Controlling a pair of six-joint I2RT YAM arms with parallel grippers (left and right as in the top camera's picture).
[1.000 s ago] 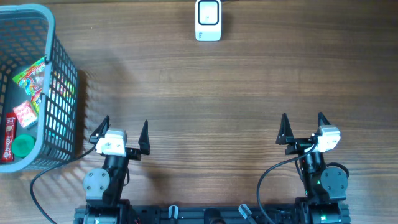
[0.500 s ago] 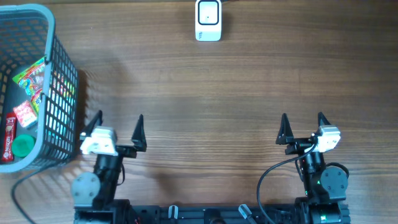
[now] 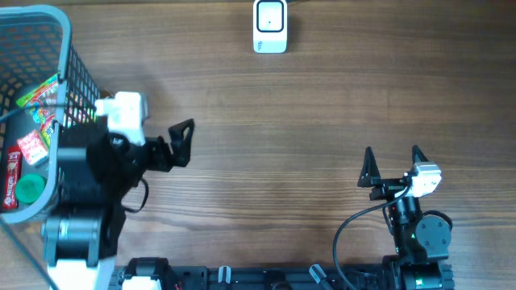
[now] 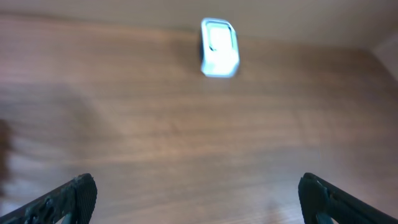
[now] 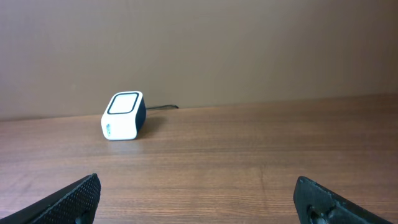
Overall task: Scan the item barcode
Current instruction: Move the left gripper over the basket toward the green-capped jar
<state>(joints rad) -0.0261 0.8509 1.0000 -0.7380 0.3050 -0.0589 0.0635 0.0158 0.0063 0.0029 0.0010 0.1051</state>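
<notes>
The white barcode scanner (image 3: 270, 26) stands at the far middle of the wooden table; the left wrist view shows the scanner (image 4: 219, 46) blurred, and the right wrist view shows the scanner (image 5: 123, 116) with its cable behind. Packaged items lie in the grey basket (image 3: 81, 76) at the far left: a green snack packet (image 3: 40, 101), a red-and-white packet (image 3: 32, 147) and a red bar (image 3: 11, 177). My left gripper (image 3: 143, 119) hangs raised beside the basket's right wall, open and empty (image 4: 199, 199). My right gripper (image 3: 392, 157) rests near the front right, open and empty (image 5: 199, 202).
A green round cap (image 3: 31, 188) lies in the basket's near corner. The basket's wire wall stands right next to the left arm. A black cable (image 3: 355, 221) loops by the right arm's base.
The left arm has risen and swung forward, up against the basket's right side. Its jaws stay open. The right arm has not moved.
</notes>
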